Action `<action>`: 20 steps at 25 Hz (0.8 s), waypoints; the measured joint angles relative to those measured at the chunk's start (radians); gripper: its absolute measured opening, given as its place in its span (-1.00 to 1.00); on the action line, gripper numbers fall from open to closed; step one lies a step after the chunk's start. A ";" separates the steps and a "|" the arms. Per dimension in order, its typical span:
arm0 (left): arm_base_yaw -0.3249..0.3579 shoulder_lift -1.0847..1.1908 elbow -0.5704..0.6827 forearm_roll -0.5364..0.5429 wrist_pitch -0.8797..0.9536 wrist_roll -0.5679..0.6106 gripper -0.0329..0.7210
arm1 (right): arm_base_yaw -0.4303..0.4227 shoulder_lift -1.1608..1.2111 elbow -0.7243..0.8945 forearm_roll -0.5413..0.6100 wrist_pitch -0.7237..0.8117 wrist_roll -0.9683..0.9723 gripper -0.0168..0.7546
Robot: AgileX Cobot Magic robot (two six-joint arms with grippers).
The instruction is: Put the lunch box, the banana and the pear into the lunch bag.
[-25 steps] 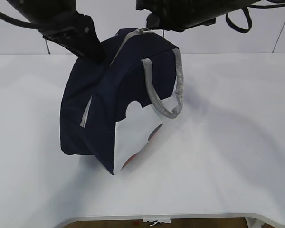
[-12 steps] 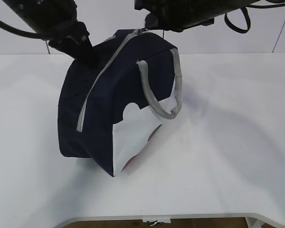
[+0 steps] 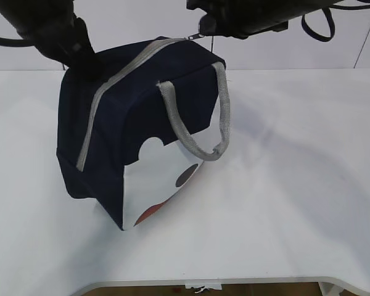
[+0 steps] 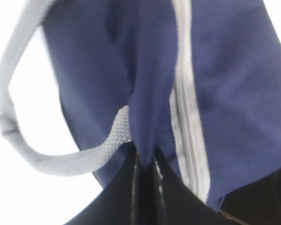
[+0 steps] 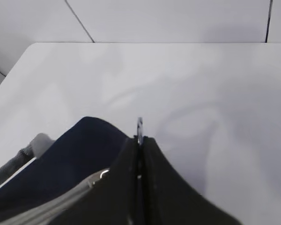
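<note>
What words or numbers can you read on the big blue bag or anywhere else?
None: no words, numbers or signs can be read in any view.
The navy fabric lunch bag shows only a dark dot and a red dot on its white side panel.

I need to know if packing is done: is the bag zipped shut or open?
Shut, as far as shown. The bag has its grey zipper running as one closed line across the top, with no gap; its far end is hidden.
</note>
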 joint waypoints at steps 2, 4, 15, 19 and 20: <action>0.000 -0.018 0.000 0.001 0.005 0.001 -0.92 | -0.019 0.000 0.000 0.002 0.002 0.000 -0.95; 0.000 -0.030 0.000 0.003 0.009 0.002 -0.92 | -0.034 0.000 0.000 0.004 0.007 0.000 -0.95; 0.000 -0.074 0.000 0.023 0.013 0.002 -0.93 | -0.071 0.070 0.000 0.009 0.048 0.000 -0.95; 0.000 -0.083 0.000 0.029 0.019 0.002 -0.93 | -0.071 0.082 0.000 0.037 0.054 0.000 -0.95; 0.000 -0.085 0.000 0.029 0.021 0.002 -0.93 | -0.072 0.082 0.000 0.044 0.054 0.000 -0.95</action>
